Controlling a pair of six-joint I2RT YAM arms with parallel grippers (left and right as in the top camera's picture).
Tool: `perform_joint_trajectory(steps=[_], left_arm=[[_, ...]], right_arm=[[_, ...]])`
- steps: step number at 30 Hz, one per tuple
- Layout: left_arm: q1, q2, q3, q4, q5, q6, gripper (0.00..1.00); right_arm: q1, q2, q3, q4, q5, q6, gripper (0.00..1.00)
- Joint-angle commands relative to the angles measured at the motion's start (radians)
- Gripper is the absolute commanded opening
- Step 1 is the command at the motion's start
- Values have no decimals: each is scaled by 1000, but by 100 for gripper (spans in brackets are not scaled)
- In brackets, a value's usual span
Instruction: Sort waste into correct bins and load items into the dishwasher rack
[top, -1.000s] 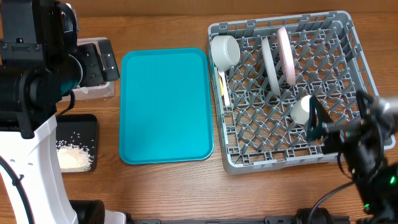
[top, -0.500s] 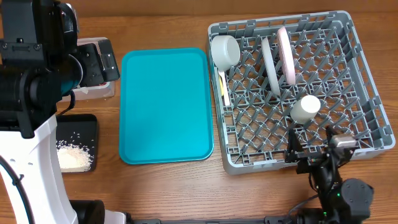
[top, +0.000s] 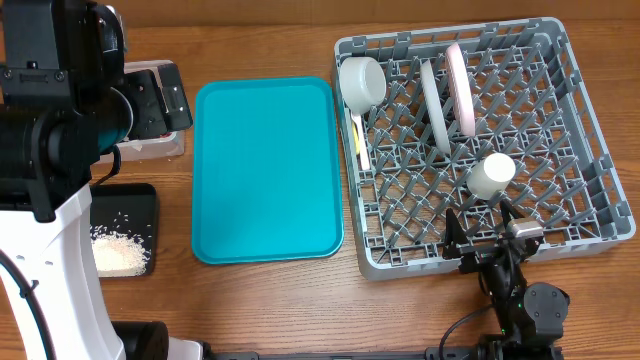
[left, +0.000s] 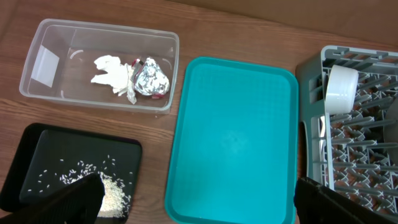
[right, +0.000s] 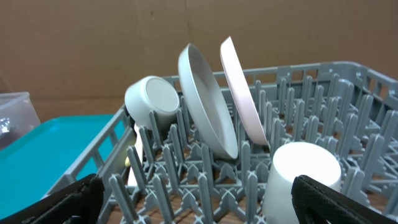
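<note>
Overhead: left arm (top: 40, 130) covers most of clear tub (top: 165, 150); its contents are unseen from here. Black tray (top: 140, 198) has its left end hidden under the same arm. Yellow spoon (top: 356, 135) and white fork (top: 364, 150) are too small to separate.
Left wrist: rack (left: 309, 78) cut by right and bottom edges.
Right wrist: white cup (right: 301, 177) cut by bottom edge.

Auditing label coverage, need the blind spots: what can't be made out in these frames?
Overhead: clear tub mostly under the left arm, contents hidden there.
Overhead: black tray, left end under the same arm.
Overhead: cutlery inside the rack, too thin to tell fork from spoon.
Left wrist: rack cut off by the right edge.
Right wrist: cup, base cut off by the bottom edge.
</note>
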Motion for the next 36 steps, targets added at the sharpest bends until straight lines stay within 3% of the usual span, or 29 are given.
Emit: perform_joint_trajectory(steps=[1,31,36], left_arm=[[-6,2,0,-1,5,4,100],[-6,5,0,-1,5,4,100],[-5,-27,-3,68,-87,40,100]], right_arm=[[-3,-12,-8,10,-5,0,100],[-3,-11,-24,48,-5,0,100],[-3,-11,-24,48,-5,0,100]])
